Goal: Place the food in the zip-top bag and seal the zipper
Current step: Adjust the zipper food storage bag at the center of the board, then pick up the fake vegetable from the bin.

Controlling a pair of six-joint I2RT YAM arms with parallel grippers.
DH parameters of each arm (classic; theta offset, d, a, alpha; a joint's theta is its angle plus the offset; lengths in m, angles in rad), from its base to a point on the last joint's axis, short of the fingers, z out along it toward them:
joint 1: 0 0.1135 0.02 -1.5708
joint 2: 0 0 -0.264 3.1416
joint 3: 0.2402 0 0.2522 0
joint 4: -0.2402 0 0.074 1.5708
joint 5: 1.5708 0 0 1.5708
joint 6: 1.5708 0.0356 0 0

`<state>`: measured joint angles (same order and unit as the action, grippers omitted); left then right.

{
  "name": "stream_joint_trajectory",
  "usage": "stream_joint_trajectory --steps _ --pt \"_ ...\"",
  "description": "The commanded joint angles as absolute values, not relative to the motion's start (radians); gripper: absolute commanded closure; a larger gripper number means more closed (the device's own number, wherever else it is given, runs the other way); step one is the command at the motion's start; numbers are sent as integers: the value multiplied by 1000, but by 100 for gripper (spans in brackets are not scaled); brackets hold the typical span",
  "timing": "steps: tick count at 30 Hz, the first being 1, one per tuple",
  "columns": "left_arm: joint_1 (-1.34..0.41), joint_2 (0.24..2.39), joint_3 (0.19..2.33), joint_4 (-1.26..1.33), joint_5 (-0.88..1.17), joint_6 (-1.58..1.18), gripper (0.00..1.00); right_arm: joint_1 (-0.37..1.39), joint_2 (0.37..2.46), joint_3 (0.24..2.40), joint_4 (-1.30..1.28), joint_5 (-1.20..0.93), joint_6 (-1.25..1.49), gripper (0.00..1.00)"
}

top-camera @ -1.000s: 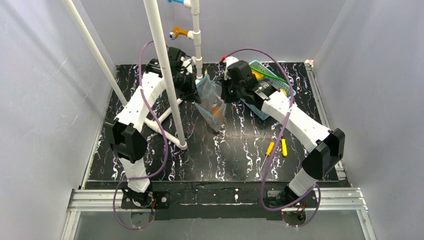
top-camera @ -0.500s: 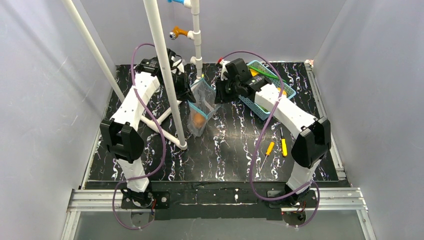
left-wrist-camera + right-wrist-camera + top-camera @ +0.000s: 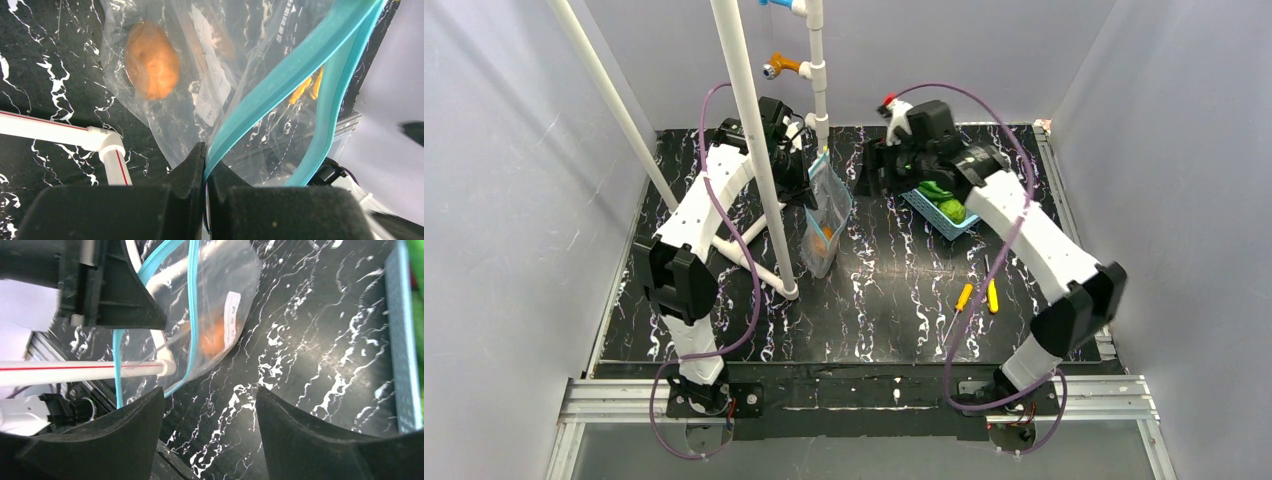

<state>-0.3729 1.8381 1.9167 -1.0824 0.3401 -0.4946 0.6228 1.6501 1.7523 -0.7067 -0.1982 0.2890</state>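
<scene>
The clear zip-top bag (image 3: 826, 222) hangs upright over the table, held at one end of its mouth. My left gripper (image 3: 810, 182) (image 3: 206, 161) is shut on the teal zipper (image 3: 300, 65) there, and the mouth gapes open. A brown-orange round fruit (image 3: 151, 60) (image 3: 212, 340) lies inside the bag (image 3: 220, 285). My right gripper (image 3: 871, 172) (image 3: 207, 392) stands open just right of the bag, touching nothing. More food, green pieces (image 3: 944, 200), sits in the light-blue basket (image 3: 924, 212) under the right arm.
White pipe posts (image 3: 754, 130) rise right beside the left arm and the bag, with a pipe foot (image 3: 107, 147) on the table below. Two yellow-handled screwdrivers (image 3: 977, 296) lie at the front right. The basket's rim (image 3: 402, 340) borders the right wrist view.
My right gripper has opened and is still close to the bag's mouth. The bag now hangs from the left gripper alone, with the fruit inside.
</scene>
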Motion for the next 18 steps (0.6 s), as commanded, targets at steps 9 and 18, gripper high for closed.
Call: stream_joint_trajectory --steps 9,18 --pt "-370 1859 1990 -1119 337 -500 100 221 1490 1471 -493 -189 394 15" --pt "-372 1858 1970 -1118 347 -493 100 103 1699 1570 -579 -47 324 21"
